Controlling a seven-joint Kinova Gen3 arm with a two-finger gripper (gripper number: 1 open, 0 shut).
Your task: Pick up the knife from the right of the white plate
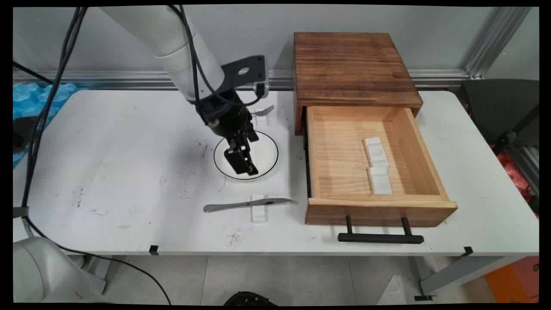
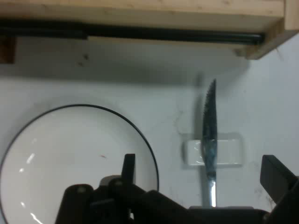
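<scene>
White surface point(image 1: 129, 172): we see the hand point(image 1: 242, 165), fingers spread, hovering over a black-rimmed plate point(image 1: 267, 148); a knife point(image 1: 245, 204) on its rest lies nearby, beside the open wooden drawer point(image 1: 340, 150).

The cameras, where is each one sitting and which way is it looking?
Main view: fixed above the table's near side, looking down across the white table toward the wall; shows the white arm and its gripper over the plate.
Hand view: on the hand, looking along the open gripper down at the table; its black fingers rise from the bottom edge.
Shared: the plate, the knife on its white rest, and the open wooden drawer.
</scene>
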